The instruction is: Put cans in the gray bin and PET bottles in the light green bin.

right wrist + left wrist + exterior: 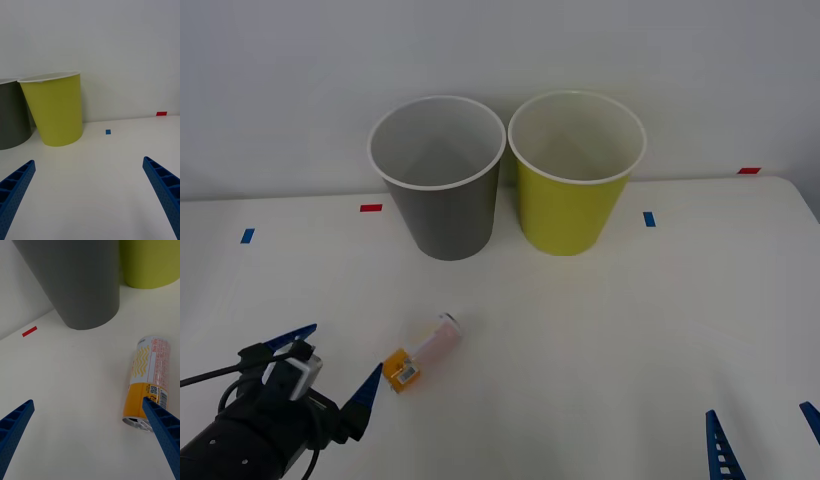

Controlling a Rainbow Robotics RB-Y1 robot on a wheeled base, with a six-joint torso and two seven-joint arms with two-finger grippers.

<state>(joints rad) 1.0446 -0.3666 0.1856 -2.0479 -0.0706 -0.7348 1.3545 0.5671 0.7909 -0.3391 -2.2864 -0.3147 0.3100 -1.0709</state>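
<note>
White tabletop (600,330) runs smooth and matte across the front view under a plain pale wall, with small red and blue tape marks (370,208) scattered along its far part. At the lower left of that frame the left gripper (330,362) sits low over the table on its black arm, its blue ribbed fingers (15,427) spread wide; one fingertip reaches just beside the top end of the can, and whether they touch cannot be told. That small can lies on its side, tilted diagonally, near the lower middle of the front view: a pinkish-white label with yellow wavy lines, an orange part carrying a barcode, and a shiny metal top with an open mouth in the left wrist view. Bare table surrounds it on every side, and a broad open strip separates it from the bins behind. At the upper middle stands the gray bin (445,200), tall, round and tapered, dark-walled with a white rim and pale inside; just beside it to the right stands the light green bin (572,205) of the same shape, the two rims nearly meeting. At the lower right corner the right gripper (765,438) is parked near the table's front edge, fingers (165,187) spread apart, well away from the can, with open table ahead.
</note>
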